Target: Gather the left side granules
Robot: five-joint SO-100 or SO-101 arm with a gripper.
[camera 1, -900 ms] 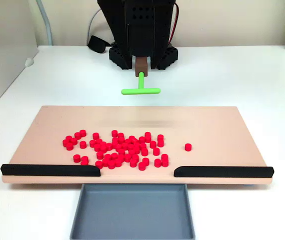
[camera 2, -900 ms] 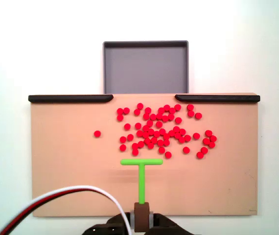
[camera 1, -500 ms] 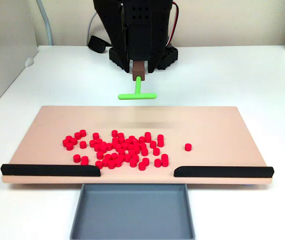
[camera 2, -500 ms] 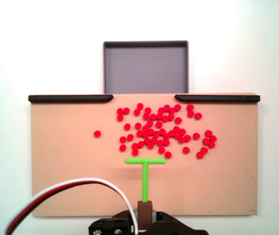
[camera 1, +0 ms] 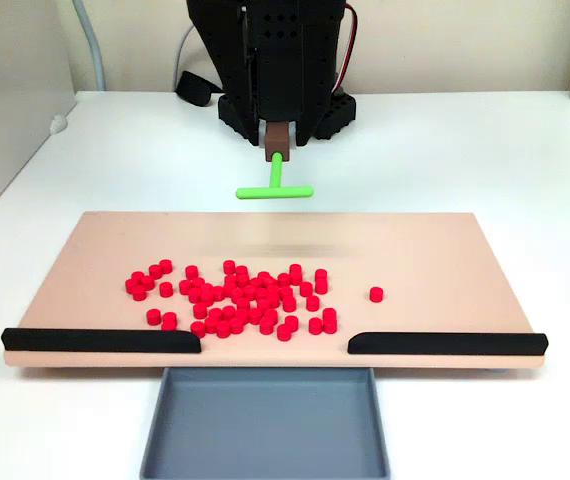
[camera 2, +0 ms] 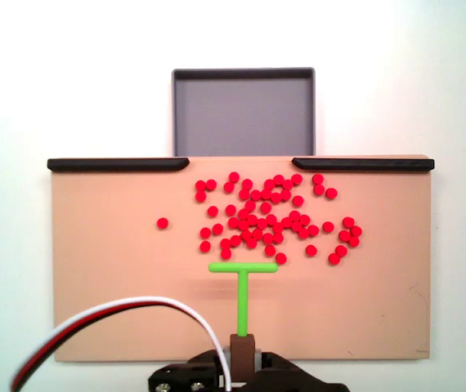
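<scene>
The white worktop (camera 1: 485, 160) carried a tan board (camera 1: 435, 250) across the frame's middle, with a grey tray (camera 1: 265, 425) at its lower edge in a fixed view. Two black strips (camera 2: 118, 164) lined that edge. The granules (camera 1: 240, 298) clustered left of centre, one stray (camera 1: 376, 294) to the right. The fingers (camera 1: 278, 135) gripped the green T-shaped tool (camera 1: 275, 190), upper centre, above the board.
</scene>
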